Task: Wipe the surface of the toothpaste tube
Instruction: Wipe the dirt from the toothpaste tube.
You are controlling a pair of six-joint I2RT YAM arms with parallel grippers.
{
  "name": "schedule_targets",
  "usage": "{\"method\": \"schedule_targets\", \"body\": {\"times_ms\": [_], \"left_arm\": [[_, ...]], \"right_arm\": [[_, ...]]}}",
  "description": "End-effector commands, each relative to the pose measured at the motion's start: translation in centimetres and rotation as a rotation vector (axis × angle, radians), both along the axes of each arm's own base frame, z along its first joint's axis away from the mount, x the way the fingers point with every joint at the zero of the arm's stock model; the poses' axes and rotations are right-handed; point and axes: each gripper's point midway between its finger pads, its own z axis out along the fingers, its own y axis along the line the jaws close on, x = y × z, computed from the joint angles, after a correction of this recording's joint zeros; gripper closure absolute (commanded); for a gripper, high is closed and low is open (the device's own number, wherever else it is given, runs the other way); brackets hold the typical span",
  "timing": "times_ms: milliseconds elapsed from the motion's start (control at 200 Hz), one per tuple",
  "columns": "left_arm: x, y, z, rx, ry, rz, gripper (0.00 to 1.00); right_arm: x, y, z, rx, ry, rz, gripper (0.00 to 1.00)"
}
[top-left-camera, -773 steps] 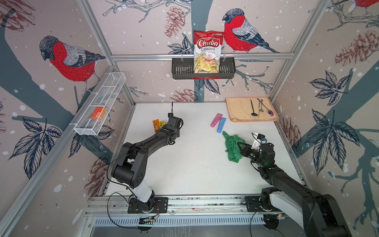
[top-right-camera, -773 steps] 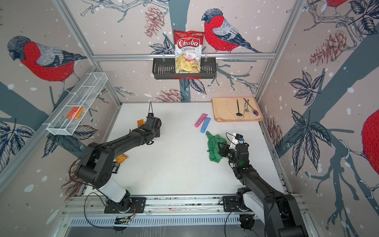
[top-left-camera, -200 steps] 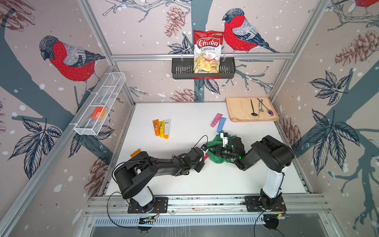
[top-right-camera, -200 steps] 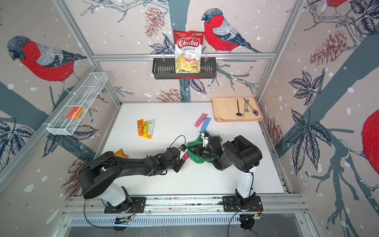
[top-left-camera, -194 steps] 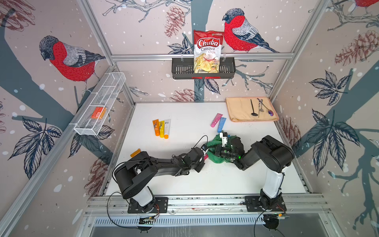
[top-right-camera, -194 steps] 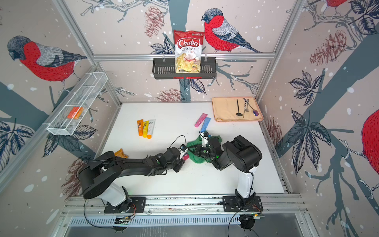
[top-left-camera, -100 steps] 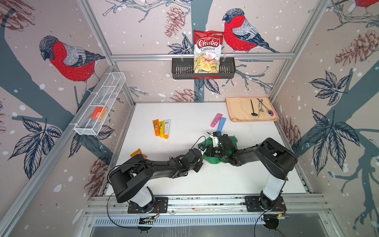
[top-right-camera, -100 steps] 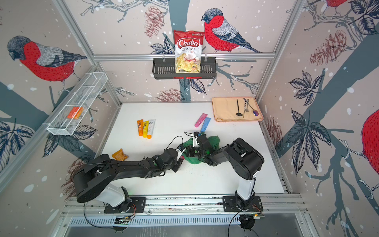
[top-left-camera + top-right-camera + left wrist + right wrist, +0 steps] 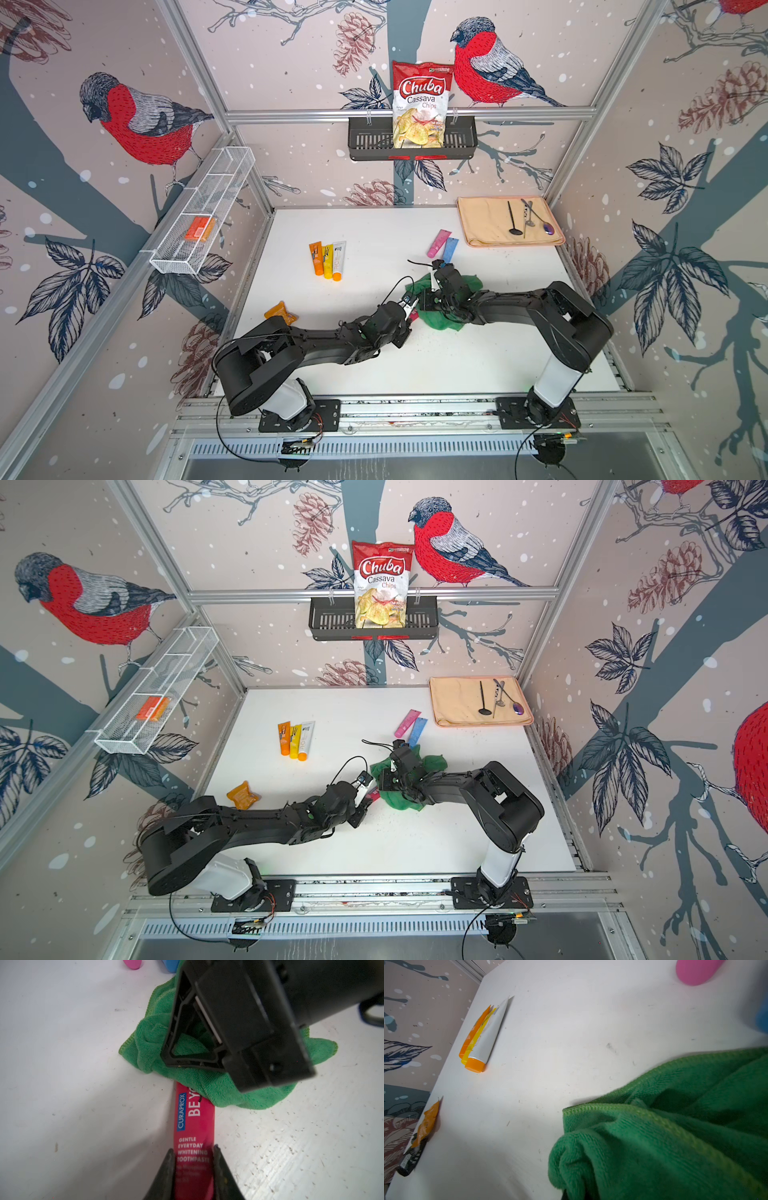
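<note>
A red toothpaste tube (image 9: 195,1126) is held just above the white table. My left gripper (image 9: 193,1153) is shut on its near end, one finger on each side. A green cloth (image 9: 207,1084) covers the tube's far end. My right gripper (image 9: 432,299) presses down into the cloth, and its black finger (image 9: 173,1022) sinks into the folds. In the right wrist view the bunched cloth (image 9: 675,1136) hides the jaws. In both top views the two grippers meet mid-table, and only a sliver of the tube (image 9: 374,794) shows between my left gripper (image 9: 365,796) and the cloth (image 9: 399,802).
Three tubes, orange, yellow and white (image 9: 327,259), lie at the back left, and a pink tube (image 9: 438,243) and a blue tube (image 9: 450,249) lie just behind the cloth. An orange pouch (image 9: 281,312) sits near the left edge. A beige mat (image 9: 490,226) with utensils is at the back right.
The right arm's elbow has swung outward, and its gripper has slid the cloth slightly along the tube away from my left gripper. The left gripper keeps its hold on the tube.
</note>
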Motion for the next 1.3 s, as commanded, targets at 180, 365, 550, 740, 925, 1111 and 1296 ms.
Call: {"method": "schedule_targets", "body": {"times_ms": [180, 365, 550, 740, 925, 1111, 1296], "left_arm": [[0.7, -0.8, -0.8, -0.012, -0.02, 0.01, 0.9], [0.8, -0.6, -0.9, -0.011, -0.025, 0.017, 0.9], [0.7, -0.5, -1.1, -0.016, -0.024, 0.019, 0.91], [0.5, -0.4, -1.5, -0.024, -0.019, 0.019, 0.91], [0.5, -0.5, -1.4, -0.031, -0.022, 0.018, 0.92], [0.5, -0.5, -1.3, -0.035, -0.025, 0.016, 0.92], [0.4, -0.6, -1.5, -0.04, -0.023, 0.012, 0.92]], "right_arm": [[-4.7, 2.8, -0.2, 0.026, 0.062, 0.151, 1.0], [-3.7, -1.6, -1.7, -0.016, 0.087, 0.072, 1.0], [-0.9, -7.8, -0.6, -0.151, 0.022, -0.083, 1.0], [-1.1, -6.4, 0.7, -0.112, 0.007, -0.034, 1.0], [-5.2, 0.8, 0.6, 0.049, 0.063, 0.17, 1.0], [-7.9, 3.6, 1.0, 0.167, 0.109, 0.268, 1.0], [-8.2, 3.3, 2.4, 0.213, 0.097, 0.271, 1.0]]}}
